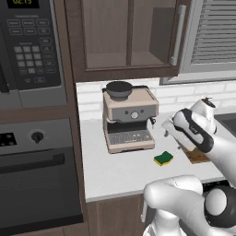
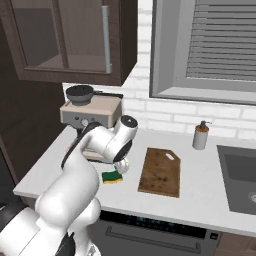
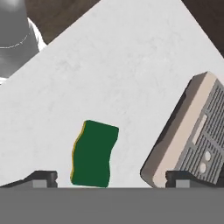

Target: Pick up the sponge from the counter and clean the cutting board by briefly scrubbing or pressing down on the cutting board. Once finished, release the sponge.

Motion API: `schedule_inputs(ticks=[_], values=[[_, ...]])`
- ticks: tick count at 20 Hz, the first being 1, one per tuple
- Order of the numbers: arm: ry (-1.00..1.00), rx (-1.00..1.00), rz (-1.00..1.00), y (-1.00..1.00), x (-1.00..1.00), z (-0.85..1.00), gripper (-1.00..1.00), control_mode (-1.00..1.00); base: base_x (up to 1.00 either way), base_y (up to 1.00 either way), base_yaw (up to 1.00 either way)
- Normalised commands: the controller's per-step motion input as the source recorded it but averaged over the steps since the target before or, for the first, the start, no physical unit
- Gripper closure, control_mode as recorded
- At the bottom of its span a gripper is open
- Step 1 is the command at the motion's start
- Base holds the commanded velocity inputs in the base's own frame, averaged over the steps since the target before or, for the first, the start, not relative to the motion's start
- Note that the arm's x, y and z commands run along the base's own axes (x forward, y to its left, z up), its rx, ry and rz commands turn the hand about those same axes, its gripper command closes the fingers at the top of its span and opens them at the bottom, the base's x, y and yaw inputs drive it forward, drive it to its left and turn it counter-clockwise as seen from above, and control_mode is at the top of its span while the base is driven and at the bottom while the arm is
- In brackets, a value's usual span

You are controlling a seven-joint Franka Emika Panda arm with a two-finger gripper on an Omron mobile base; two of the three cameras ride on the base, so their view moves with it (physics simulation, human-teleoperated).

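Count of things on and around the surface

There was one sponge [image 1: 163,158], one cutting board [image 2: 160,171], one coffee machine [image 1: 128,119] and one soap dispenser [image 2: 200,135] on the one light surface [image 2: 200,195]. One sink [image 2: 240,177] was set into that surface. On the wall side there was one microwave [image 1: 30,50], one oven [image 1: 37,175], one glass-door cabinet [image 1: 126,37] and one shuttered window [image 2: 215,47]. One tool [image 3: 111,179] carried two dark finger tips [image 3: 41,178].
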Motion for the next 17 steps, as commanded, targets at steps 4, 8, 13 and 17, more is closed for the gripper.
schedule_inputs(ticks=[4, 8, 13, 17], values=[[-0.18, -0.29, 0.3, -0.01, -0.56, 1.0, -1.0, -1.0, 0.0, 0.0, 0.0], [-0.17, -0.26, 0.22, 0.0, -0.57, 1.0, -1.0, -1.0, 0.0, 0.0, 0.0], [-0.05, -0.09, 0.15, 0.05, -0.57, 0.92, -1.0, -1.0, 0.0, 0.0, 0.0], [-0.02, -0.05, 0.18, 0.14, -0.4, 0.55, -1.0, -1.0, 0.0, 0.0, 0.0]])
